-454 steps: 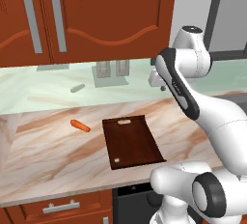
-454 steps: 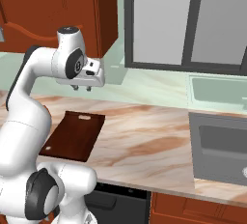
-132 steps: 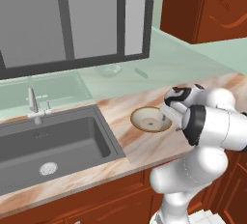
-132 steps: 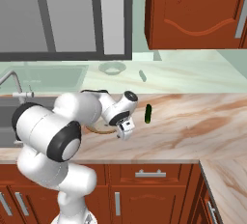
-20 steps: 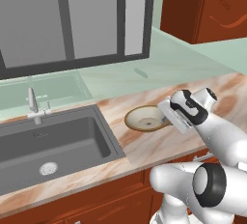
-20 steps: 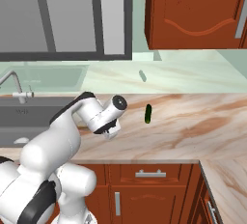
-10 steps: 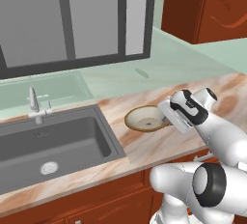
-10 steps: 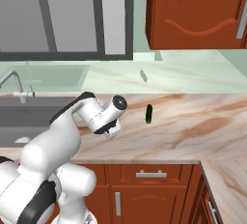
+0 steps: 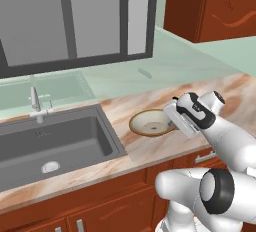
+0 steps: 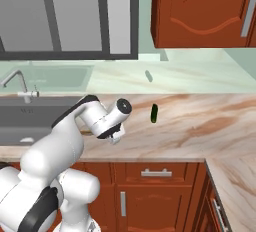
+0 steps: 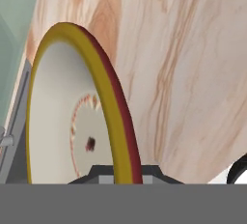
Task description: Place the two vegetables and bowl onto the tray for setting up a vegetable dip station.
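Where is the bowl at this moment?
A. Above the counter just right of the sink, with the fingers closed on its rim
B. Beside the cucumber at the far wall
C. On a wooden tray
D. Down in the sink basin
A: the bowl is held above the marble counter next to the sink, and the hand view shows its rim running down between the closed fingers.

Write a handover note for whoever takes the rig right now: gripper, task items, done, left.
Gripper: shut on the bowl, pinching its near rim; the bowl is held above the counter right of the sink.
Cucumber: lying on the counter, right of the arm, untouched.
Done: bowl gripped.
Left: carry the bowl to the tray, then fetch both vegetables.
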Robot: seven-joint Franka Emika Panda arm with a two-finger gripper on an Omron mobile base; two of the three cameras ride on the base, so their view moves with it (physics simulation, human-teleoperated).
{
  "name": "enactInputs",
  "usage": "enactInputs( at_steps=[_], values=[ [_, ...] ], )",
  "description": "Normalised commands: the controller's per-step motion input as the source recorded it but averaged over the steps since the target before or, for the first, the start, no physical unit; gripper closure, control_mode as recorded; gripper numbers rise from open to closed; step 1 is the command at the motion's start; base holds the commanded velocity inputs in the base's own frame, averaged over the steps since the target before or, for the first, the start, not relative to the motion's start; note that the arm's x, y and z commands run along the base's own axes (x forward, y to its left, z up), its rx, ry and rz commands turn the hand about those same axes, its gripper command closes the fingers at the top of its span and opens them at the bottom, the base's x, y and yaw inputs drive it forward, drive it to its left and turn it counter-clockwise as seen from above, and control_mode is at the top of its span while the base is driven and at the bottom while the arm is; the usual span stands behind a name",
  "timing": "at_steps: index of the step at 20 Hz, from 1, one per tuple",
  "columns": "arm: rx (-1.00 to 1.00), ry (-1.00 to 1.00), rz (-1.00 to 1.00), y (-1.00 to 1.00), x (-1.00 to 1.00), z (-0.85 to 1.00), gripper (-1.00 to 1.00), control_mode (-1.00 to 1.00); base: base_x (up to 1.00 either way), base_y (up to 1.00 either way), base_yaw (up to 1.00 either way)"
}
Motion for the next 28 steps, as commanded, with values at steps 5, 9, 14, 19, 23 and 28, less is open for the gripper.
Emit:
enactInputs(
  at_steps=[5,9,14,19,23,28],
  values=[
    [0.0,0.0,0.0,0.0,0.0,0.0,1.0,1.0,-0.38,0.19,0.0],
    [0.0,0.0,0.0,0.0,0.0,0.0,1.0,1.0,-0.27,0.39,0.0],
    [0.0,0.0,0.0,0.0,0.0,0.0,1.0,1.0,-0.18,0.63,0.0],
    [0.0,0.0,0.0,0.0,0.0,0.0,1.0,1.0,-0.16,0.7,0.0],
    [0.0,0.0,0.0,0.0,0.0,0.0,1.0,1.0,-0.12,0.71,0.0],
    [0.0,0.0,0.0,0.0,0.0,0.0,1.0,1.0,-0.09,0.69,0.0]
  ],
)
